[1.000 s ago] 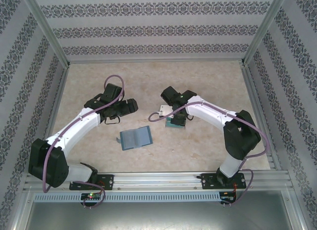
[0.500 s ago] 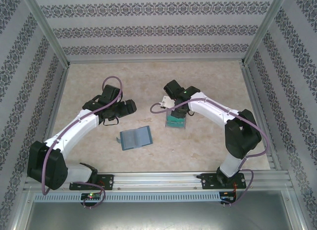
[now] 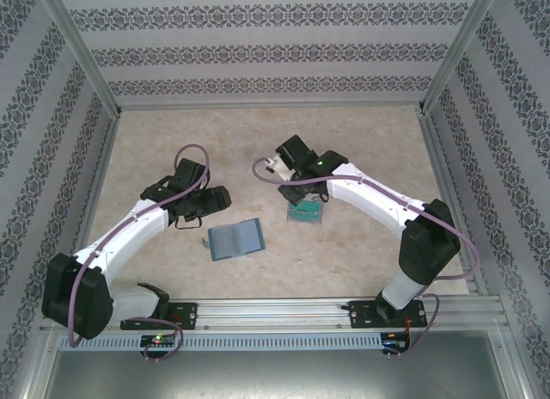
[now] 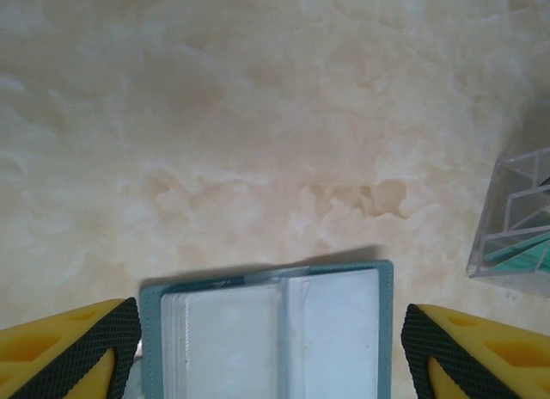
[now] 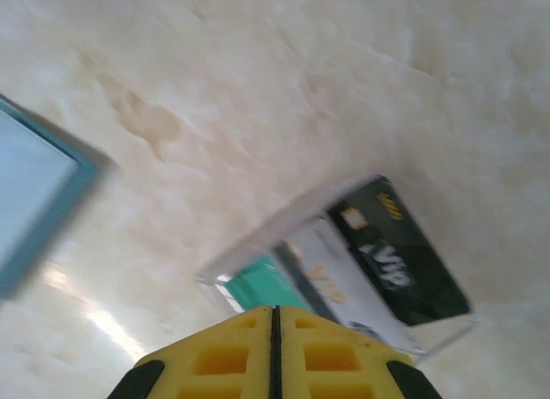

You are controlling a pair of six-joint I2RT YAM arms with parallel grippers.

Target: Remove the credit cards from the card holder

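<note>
I see the table (image 3: 361, 132), a pale beige marbled slab, evenly lit. Walls (image 3: 275, 51) papered in grey ornamental bands stand behind it and at both sides. Metal posts (image 3: 80, 51) rise from its far corners; a rail (image 3: 275, 311) runs along its near edge.

Card holder (image 3: 235, 239) teal; credit cards (image 5: 344, 270) teal, black.

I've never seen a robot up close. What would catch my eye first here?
A teal card holder lies open on the marbled table, pale panels up. Right of it in the top view sits a stack of credit cards, teal and black. The left gripper gapes wide near the holder; the right gripper is shut near the cards.
</note>
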